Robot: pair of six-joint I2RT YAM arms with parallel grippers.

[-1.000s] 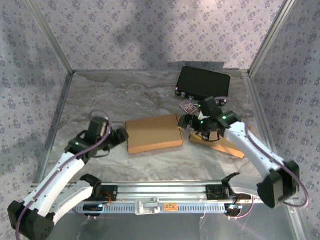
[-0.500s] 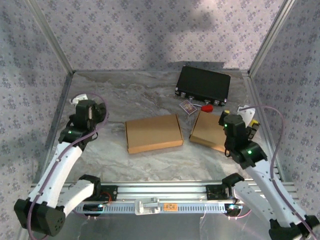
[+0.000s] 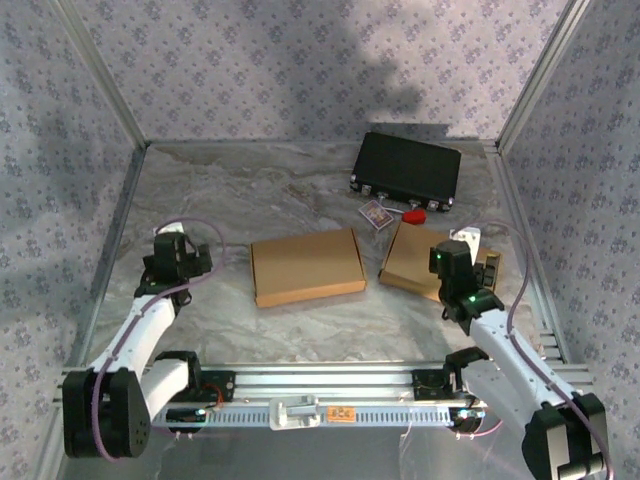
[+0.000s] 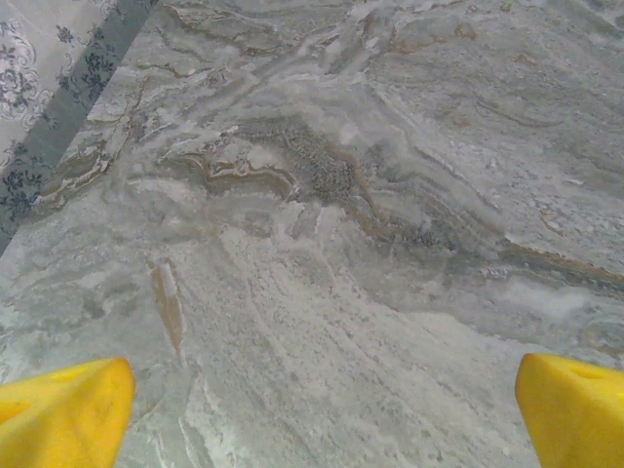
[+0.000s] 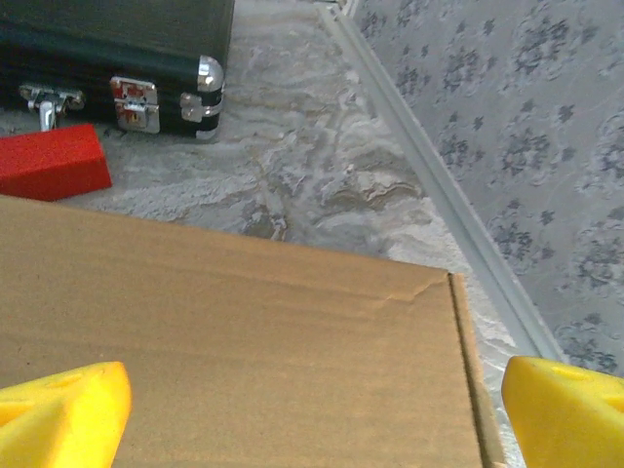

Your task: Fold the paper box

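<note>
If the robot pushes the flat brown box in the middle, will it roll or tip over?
Probably neither. The flat brown box lies low and wide on the table, so it would likely slide rather than tip or roll. It looks like thin cardboard, so it is probably light, and its lid may bend if squeezed.

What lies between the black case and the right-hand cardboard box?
A red block, with a small printed card left of it, seen in the top view.

Grey marbled table (image 3: 250, 190) within floral-patterned walls (image 3: 300, 60), metal-framed.
</note>
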